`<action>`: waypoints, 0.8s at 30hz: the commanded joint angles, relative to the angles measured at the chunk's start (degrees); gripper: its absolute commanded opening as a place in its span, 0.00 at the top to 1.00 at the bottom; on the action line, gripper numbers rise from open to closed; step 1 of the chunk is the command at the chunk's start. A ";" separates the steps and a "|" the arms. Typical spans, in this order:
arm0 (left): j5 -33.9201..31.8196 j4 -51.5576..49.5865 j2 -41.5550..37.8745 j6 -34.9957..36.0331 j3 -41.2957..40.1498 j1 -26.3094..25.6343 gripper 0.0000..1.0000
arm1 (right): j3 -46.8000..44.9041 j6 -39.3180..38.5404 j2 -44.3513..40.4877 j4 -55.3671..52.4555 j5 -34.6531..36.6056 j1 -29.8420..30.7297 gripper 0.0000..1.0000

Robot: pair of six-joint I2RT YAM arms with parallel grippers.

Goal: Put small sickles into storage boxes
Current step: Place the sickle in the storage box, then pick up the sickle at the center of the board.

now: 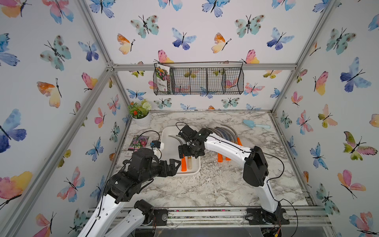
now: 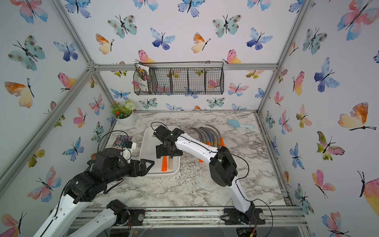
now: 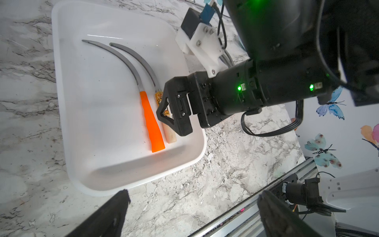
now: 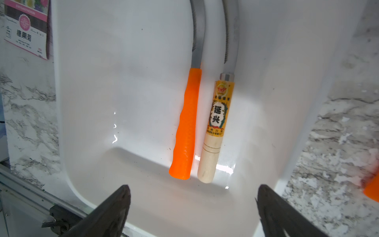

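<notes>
Hovering my right gripper (image 4: 192, 197), jaws spread and empty, above the white tray (image 4: 102, 82), I see an orange-handled sickle (image 4: 187, 123) and a wooden-handled sickle (image 4: 215, 127) lying side by side inside, kept near one wall, I judge, to leave room for the sickles (image 1: 229, 132) fanned on the table (image 1: 205, 184)

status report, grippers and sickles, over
Left gripper open, empty. Right gripper open above the white tray. Orange-handled sickle and wood-handled sickle lie in it; other sickles lined up on the table beside it. Nothing blocking.
</notes>
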 commanded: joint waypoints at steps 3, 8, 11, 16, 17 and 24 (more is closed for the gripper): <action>2.87 3.98 2.62 1.95 -1.09 -0.24 0.02 | -0.56 -0.69 -3.70 -4.30 5.55 0.27 0.02; 4.60 6.41 5.27 2.68 -1.33 -0.24 0.02 | -3.78 -0.48 -6.05 -4.19 7.30 -0.23 0.02; 5.39 8.20 6.82 2.99 -1.65 -0.25 0.02 | -6.06 -0.45 -7.41 -4.24 7.93 -1.04 0.02; 6.66 11.49 9.43 3.20 -2.67 -0.27 0.02 | -9.68 -0.73 -9.38 -3.27 8.46 -2.73 0.02; 6.98 12.08 9.86 3.23 -2.99 -0.25 0.02 | -10.13 -0.88 -9.66 -3.20 8.56 -3.06 0.02; 8.55 15.84 14.04 3.35 -3.25 -0.24 0.02 | -13.58 -2.22 -11.65 -2.01 8.22 -6.37 0.02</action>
